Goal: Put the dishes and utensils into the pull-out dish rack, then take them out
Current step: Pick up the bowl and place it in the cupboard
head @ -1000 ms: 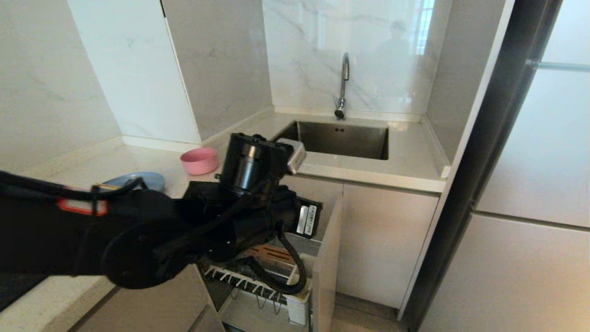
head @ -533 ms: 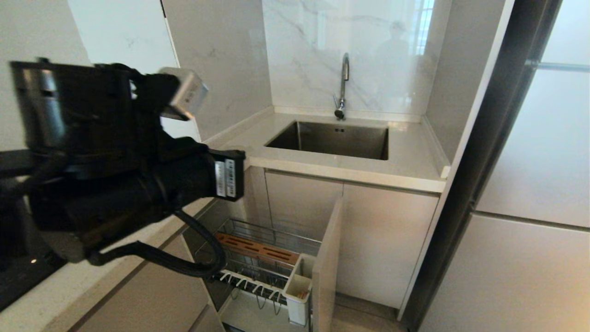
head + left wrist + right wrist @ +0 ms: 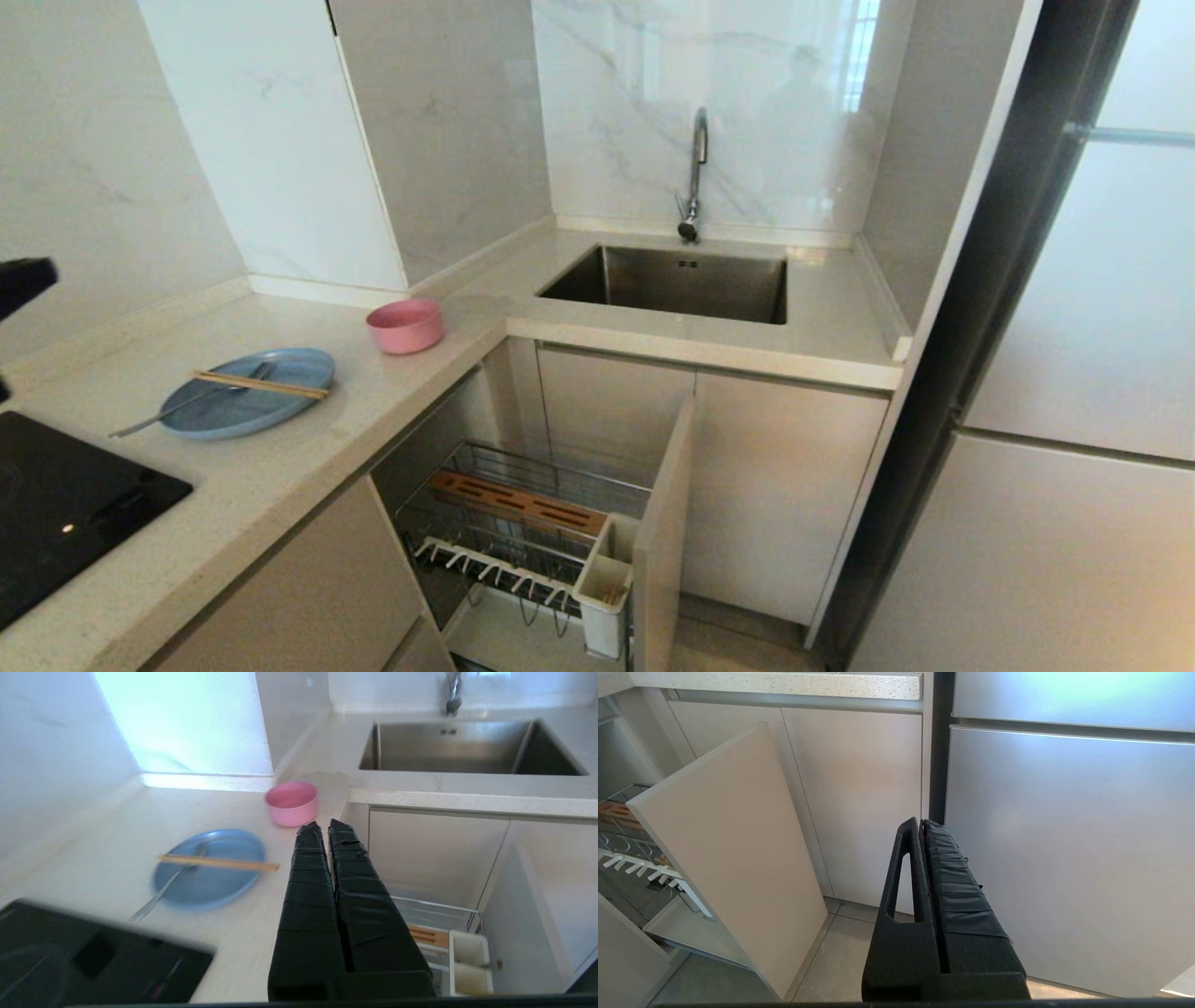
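Note:
A pale-blue plate (image 3: pixel 247 392) lies on the counter with the chopsticks (image 3: pixel 261 385) across it and the fork (image 3: pixel 177 409) resting over its near rim. Beside it stands the pink bowl (image 3: pixel 404 325). Below the counter, the pull-out dish rack (image 3: pixel 551 462) is drawn out, with nothing on its prongs. In the left wrist view my left gripper (image 3: pixel 322 828) is shut and empty, hanging above the counter edge just short of the bowl (image 3: pixel 292 802), to the right of the plate (image 3: pixel 210 877). My right gripper (image 3: pixel 922 823) is shut and empty, parked low before the cabinet doors.
The steel sink (image 3: pixel 677 280) and its faucet (image 3: pixel 695 173) sit at the back. A black hob (image 3: pixel 56 504) fills the counter's near left corner. The rack's beige front panel (image 3: pixel 663 523) juts out toward me. A tall grey door (image 3: pixel 1055 467) stands at the right.
My left arm has lifted from over the rack and swung off to the left, almost out of the head view. The plate, chopsticks and fork now show.

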Controlling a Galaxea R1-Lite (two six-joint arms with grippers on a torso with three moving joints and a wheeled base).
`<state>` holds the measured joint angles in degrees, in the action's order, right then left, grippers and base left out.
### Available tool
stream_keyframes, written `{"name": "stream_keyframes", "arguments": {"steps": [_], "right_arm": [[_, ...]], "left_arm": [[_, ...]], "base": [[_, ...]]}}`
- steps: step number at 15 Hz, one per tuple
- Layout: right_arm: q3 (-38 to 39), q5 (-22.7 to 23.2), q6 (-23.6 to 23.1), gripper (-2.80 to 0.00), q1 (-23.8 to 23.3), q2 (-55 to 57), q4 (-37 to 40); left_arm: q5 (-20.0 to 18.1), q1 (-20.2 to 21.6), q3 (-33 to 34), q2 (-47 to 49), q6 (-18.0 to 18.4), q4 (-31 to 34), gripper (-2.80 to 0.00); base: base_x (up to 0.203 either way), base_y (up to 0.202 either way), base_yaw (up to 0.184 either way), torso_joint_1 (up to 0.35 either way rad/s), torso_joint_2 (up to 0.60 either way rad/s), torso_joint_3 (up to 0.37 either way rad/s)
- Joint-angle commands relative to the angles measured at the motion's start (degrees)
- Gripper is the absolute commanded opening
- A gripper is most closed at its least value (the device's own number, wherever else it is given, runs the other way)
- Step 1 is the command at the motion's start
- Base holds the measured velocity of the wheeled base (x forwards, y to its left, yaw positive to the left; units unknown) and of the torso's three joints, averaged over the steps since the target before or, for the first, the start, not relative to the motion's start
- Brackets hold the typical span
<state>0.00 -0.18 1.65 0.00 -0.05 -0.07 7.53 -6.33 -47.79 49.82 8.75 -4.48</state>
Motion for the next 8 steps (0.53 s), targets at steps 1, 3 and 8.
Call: {"name": "stream_keyframes", "arguments": {"steps": [1, 3, 8], "right_arm": [[0.0, 0.0, 0.0, -2.80, 0.0, 0.0, 0.0], [0.0, 0.0, 0.0, -2.80, 0.0, 0.0, 0.0], [0.0, 0.0, 0.0, -2.80, 0.0, 0.0, 0.0]], "left_arm": [[-2.9, 5.0, 6.7, -16.6, 0.7, 1.7, -2.80], [-4.4, 8.8, 15.0, -24.5, 1.8, 2.6, -2.80], [-5.1, 9.4, 29.7, -35.5, 2.7, 2.4, -2.80]], "base": [[0.000, 0.000, 0.000, 0.000, 0.00, 0.000], [0.000, 0.000, 0.000, 0.000, 0.00, 0.000], [0.000, 0.000, 0.000, 0.000, 0.00, 0.000]]}}
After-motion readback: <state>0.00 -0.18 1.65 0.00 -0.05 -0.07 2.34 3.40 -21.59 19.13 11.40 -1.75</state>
